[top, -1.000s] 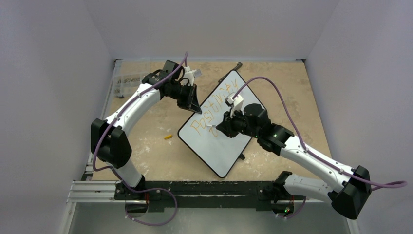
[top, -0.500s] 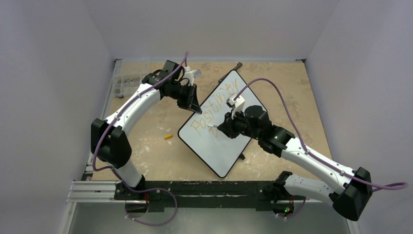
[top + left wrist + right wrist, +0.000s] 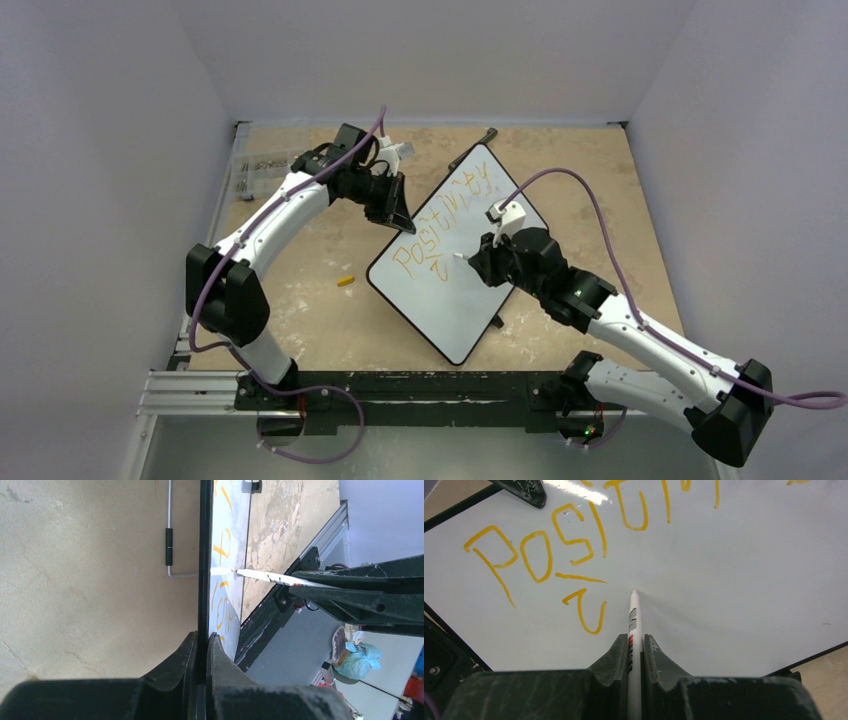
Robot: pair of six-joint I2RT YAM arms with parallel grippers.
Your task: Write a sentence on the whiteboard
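Observation:
The whiteboard [image 3: 455, 290] lies tilted at the table's middle, black-framed. Orange-yellow lettering [image 3: 445, 215] reads "POSITIVITY" with the first strokes of a second line below; it shows in the right wrist view [image 3: 574, 545]. My left gripper [image 3: 398, 215] is shut on the board's left edge [image 3: 203, 570], with its jaws on either side of the frame. My right gripper [image 3: 478, 258] is shut on a white marker [image 3: 633, 630], whose tip is just off the board, just right of the second-line strokes [image 3: 584, 605]. The marker also shows in the left wrist view [image 3: 270, 576].
A small yellow marker cap [image 3: 345, 281] lies on the table left of the board. A clear tray of small parts [image 3: 255, 170] sits at the far left edge. A metal stand leg [image 3: 170, 540] sticks out behind the board.
My right gripper and marker have moved right and slightly down along the board. The second-line strokes now show left of the tip. The left arm has not moved.

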